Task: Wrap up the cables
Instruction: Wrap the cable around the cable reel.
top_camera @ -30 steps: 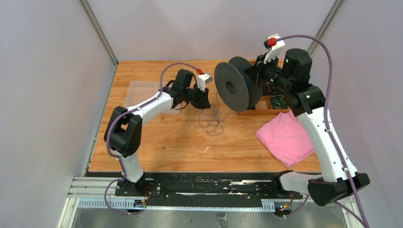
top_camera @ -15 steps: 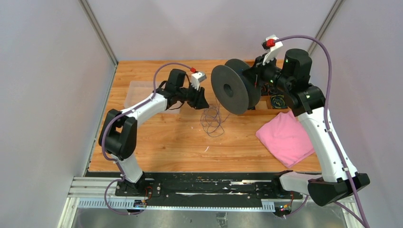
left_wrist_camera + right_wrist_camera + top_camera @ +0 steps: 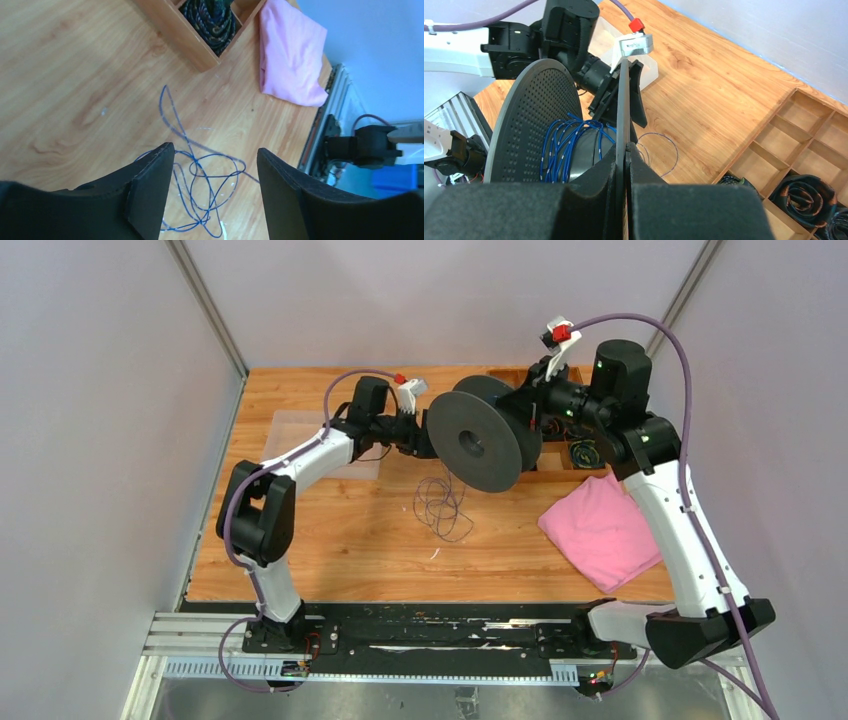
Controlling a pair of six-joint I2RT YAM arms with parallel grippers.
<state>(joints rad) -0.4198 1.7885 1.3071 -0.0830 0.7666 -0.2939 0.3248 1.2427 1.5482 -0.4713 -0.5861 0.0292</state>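
The cables [image 3: 440, 504] lie in loose loops on the table [image 3: 320, 540], just on the near side of the spool [image 3: 478, 440] and below its left edge. Your right wrist view shows more of the same blue wire wound in several turns round the spool's hub. Whether a strand runs from the loops up to the hub, you cannot tell from these views. Far to the left of the spool a clear box [image 3: 295, 435] sits on the table. Your left gripper [image 3: 214, 155] is just left of the spool, close to its left face. Its jaws are spread wide with nothing between them, and the loops show on the table through the gap. The spool is held up in the air, one perforated face turned toward the left gripper. Your right gripper [image 3: 625, 150] comes in from the spool's right side, its jaws pinched tight on the thin rim of the right-hand flange. Behind and right of the spool is a wooden tray [image 3: 774, 122] of compartments, some holding dark coiled bundles [image 3: 804, 192]. A pink cloth [image 3: 600, 530] lies flat to the right of the spool, on its near side, just beside the tray.
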